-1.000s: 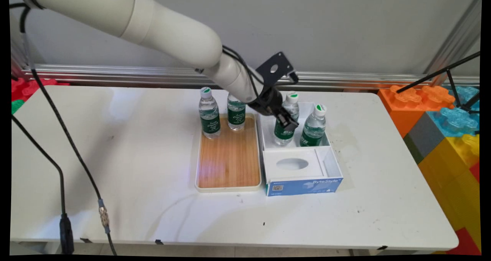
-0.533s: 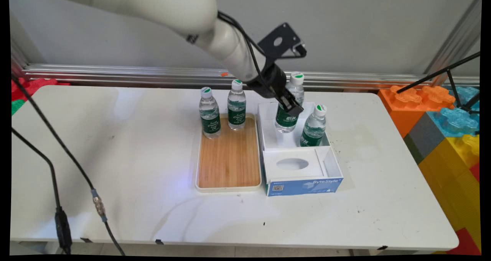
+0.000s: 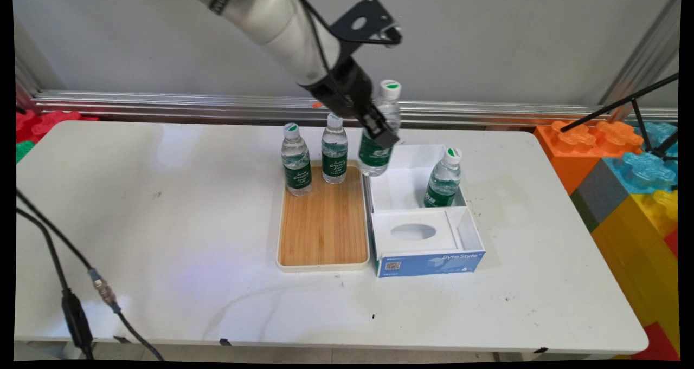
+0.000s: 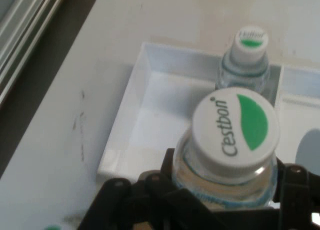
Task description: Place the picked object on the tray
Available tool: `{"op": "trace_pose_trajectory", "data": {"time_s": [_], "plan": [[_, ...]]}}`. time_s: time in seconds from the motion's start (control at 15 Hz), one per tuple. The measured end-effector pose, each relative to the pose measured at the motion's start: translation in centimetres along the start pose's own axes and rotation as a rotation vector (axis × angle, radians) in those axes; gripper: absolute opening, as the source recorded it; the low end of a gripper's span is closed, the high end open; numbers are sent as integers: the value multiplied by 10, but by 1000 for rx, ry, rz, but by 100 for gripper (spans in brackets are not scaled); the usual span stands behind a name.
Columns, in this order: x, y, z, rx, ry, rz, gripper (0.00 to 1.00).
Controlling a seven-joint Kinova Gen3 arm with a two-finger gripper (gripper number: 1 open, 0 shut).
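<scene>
While the black fingers grip it at the label, the gripper holds a water bottle clear of every surface, slightly tilted, above the seam between the white box and the wooden tray. In the hand view the bottle's white cap with its green mark sits directly above the linkage, confirming the clamp.

A second ago this bottle stood inside the box's rear compartment, with the gripper already on it. It has since been lifted out and carried toward the tray side. That compartment now contains one bottle, standing upright at its right.

Two more bottles stand upright at the tray's far end, just beside the held one. The tray's remaining wooden surface is uncovered. Coloured blocks are stacked beyond the table's right end.
</scene>
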Motion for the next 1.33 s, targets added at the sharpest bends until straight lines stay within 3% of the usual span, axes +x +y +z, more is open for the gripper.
{"op": "trace_pose_trajectory", "data": {"time_s": [0.47,0.8,1.33], "plan": [[-56,-20,-10,-19,-21,-5,0],[-96,-25,16,-36,-12,-36,0],[-133,-20,57,-29,41,-79,0]]}}
